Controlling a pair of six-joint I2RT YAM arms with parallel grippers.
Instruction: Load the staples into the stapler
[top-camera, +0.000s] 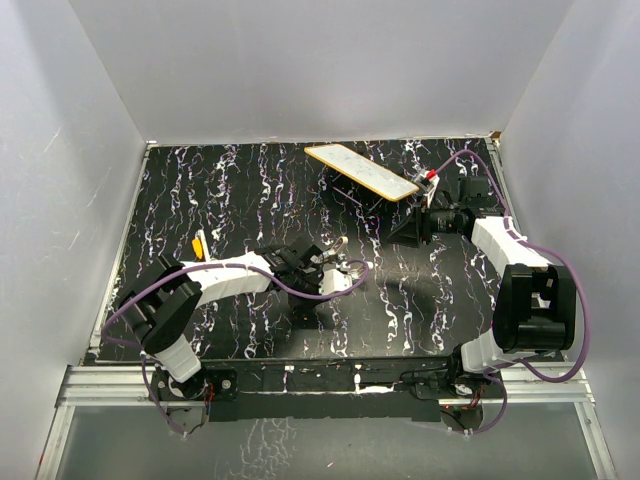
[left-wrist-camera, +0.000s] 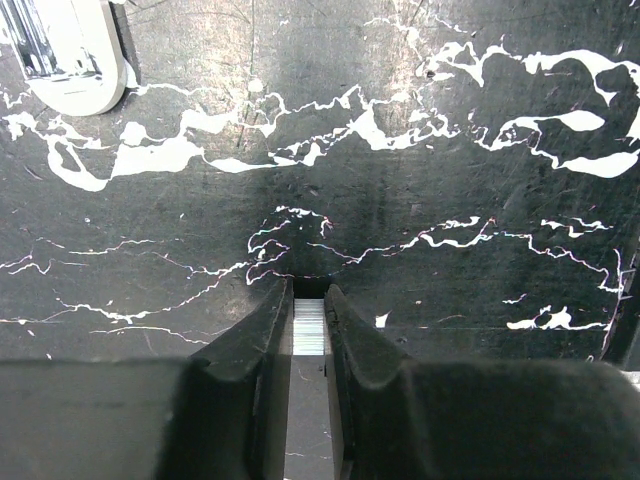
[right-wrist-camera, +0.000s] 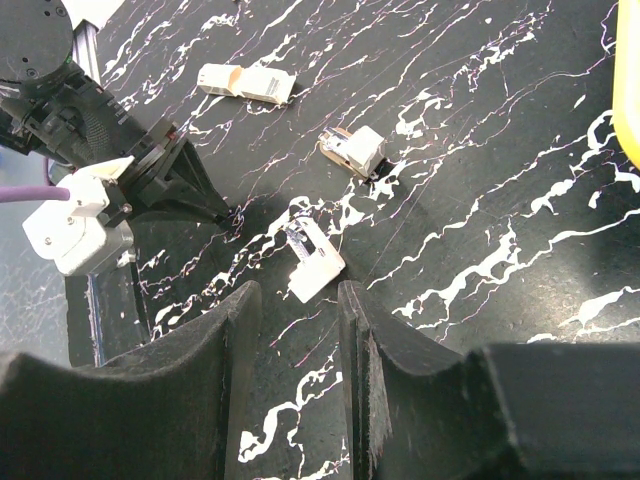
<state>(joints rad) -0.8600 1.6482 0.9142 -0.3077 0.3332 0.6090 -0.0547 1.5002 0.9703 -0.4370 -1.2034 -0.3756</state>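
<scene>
The left claw (left-wrist-camera: 308, 292) is pinched narrow on a ribbed, whitish strip of staples (left-wrist-camera: 308, 326), which sits clamped between its two dark fingers low over the black marbled table (left-wrist-camera: 420, 230). The stapler (left-wrist-camera: 68, 55) lies on the table ahead of it, off to one side and not touching it. The right claw (right-wrist-camera: 297, 292) stands partly open and holds nothing.

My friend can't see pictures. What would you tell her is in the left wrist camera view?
The left tool pinches a small ribbed silvery strip, likely staples, between its two black fingers, over a black table with white veins. The rounded end of a whitish stapler peeks in at the top left corner.
</scene>
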